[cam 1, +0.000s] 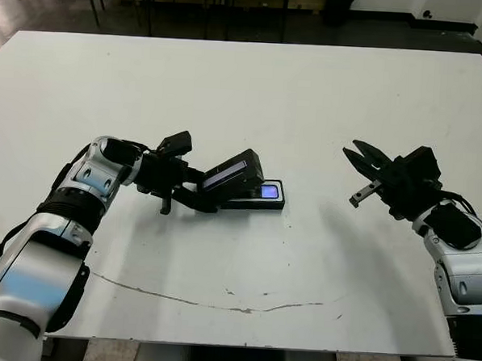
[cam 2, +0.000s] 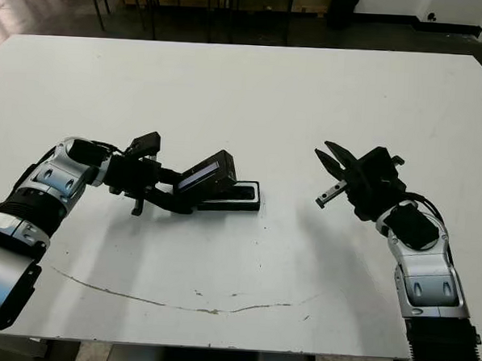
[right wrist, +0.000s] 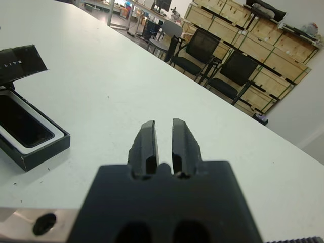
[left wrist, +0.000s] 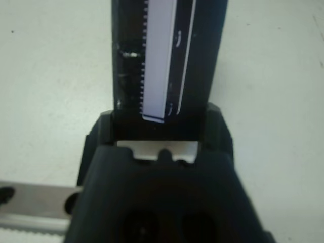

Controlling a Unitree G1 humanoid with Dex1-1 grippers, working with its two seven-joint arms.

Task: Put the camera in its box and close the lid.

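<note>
The camera (cam 1: pixel 266 191) lies in the box (cam 1: pixel 256 202) near the table's (cam 1: pixel 310 95) centre, its bluish screen facing up. In the right wrist view it appears as a dark bar framed by the white lining. The lid (cam 1: pixel 230 174) is tilted above the box's left end, clenched at its lower end by the left gripper (cam 1: pixel 193 196) — the left wrist view shows the pale strip running away from the fingers. The right gripper (right wrist: pixel 163 139) hovers well apart to the right, grasping nothing, its fingers nearly together in its wrist view.

We judge the main risk to be misalignment: a lid lowered askew could catch a wall and push the unrestrained box across the table, or jam on the camera if that sits proud — we cannot tell whether it does.
</note>
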